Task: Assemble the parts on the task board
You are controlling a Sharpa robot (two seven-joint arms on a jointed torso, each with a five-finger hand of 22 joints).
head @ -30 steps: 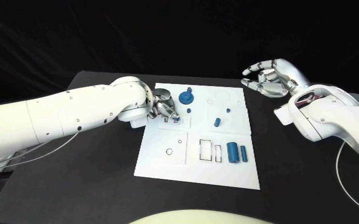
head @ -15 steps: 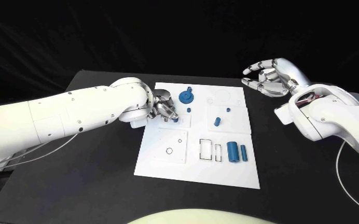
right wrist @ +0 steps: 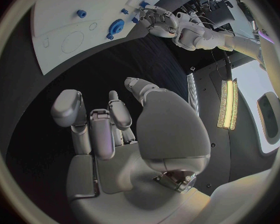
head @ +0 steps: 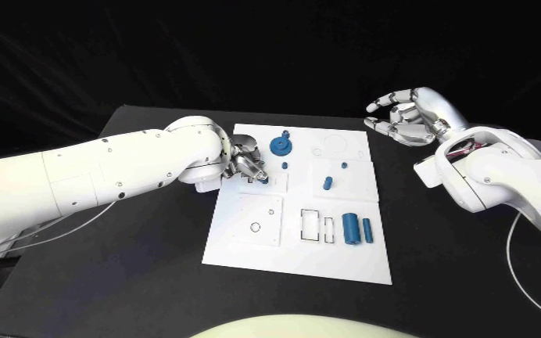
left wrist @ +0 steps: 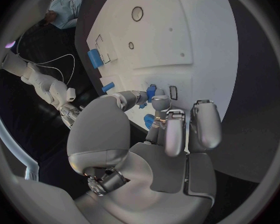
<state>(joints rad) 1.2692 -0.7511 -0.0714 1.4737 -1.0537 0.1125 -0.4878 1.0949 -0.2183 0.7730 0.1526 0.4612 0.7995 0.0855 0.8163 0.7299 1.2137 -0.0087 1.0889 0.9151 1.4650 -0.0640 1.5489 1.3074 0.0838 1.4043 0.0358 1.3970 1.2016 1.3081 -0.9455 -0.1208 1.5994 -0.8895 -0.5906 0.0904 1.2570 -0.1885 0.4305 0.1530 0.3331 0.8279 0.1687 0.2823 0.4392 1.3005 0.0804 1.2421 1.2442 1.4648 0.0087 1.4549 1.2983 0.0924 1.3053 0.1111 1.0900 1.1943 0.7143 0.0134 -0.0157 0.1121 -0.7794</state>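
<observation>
Left robot hand (head: 248,163) pinching small blue part (left wrist: 151,92) over task board (head: 295,256); right robot hand (head: 408,117) released, fingers apart, well clear.

Robotics lab or test cell. Black table (head: 135,275), black backdrop all round. White task board (head: 295,256) with outlined slots, two white robot arms, loose cabling (left wrist: 59,64), strip lamp (right wrist: 226,104) at side.

One white rectangular task board (head: 295,256) lies on one black table (head: 135,275). Two blue cylinders (head: 351,229) lie side by side at its near right; one blue round gear (head: 280,147) sits far.
</observation>
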